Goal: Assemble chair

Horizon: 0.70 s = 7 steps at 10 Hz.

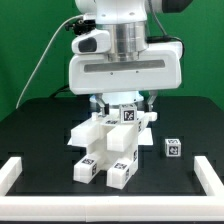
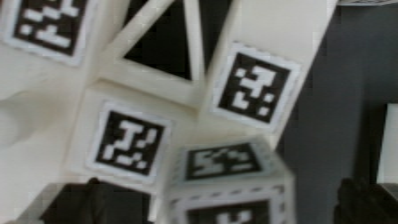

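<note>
Gripper [image 1: 127, 107] of mine hangs low over the chair [image 1: 100, 140], well off every table edge; it's not gripping.

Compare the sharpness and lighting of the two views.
Exterior view: evenly lit and fairly sharp, and the white chair stands out sharply against the black table. Wrist view: very close, so the tags look soft and blurred.

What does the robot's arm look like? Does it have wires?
The arm is shiny white, with a silver metal cylinder above the gripper. The gripper is a wide white box with dark jaws. A small pale camera box is fixed to its side, and a thin white cable runs off the arm.
</note>
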Available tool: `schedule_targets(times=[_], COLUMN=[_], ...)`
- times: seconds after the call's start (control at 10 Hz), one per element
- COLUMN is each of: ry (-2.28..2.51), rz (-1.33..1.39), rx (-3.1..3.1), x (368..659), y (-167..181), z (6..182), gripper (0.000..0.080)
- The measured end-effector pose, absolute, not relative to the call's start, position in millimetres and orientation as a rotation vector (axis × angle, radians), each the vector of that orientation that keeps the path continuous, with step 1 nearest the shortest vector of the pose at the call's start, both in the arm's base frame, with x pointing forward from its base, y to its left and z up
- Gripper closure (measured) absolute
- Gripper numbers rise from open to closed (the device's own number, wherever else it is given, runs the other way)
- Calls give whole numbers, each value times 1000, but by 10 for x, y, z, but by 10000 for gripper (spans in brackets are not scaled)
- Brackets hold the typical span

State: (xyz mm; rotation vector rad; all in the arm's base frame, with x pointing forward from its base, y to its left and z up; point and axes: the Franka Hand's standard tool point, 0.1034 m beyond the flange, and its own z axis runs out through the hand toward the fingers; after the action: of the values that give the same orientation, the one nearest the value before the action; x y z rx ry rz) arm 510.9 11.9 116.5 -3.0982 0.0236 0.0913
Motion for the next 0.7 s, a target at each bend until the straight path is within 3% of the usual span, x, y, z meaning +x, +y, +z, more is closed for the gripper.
schedule_targets(times=[0.2, 0.3, 0.4, 0.5, 0.7], ry=[28, 28, 28, 28, 28], rz=[91, 91, 91, 91, 91], rx=[-3098, -3098, -3098, -3098, -3098], x=[5110, 5110, 5110, 5110, 5110], y=[100, 100, 99, 99, 99], z=[1165, 1165, 1165, 1166, 1166], gripper=[177, 352, 352, 519, 517])
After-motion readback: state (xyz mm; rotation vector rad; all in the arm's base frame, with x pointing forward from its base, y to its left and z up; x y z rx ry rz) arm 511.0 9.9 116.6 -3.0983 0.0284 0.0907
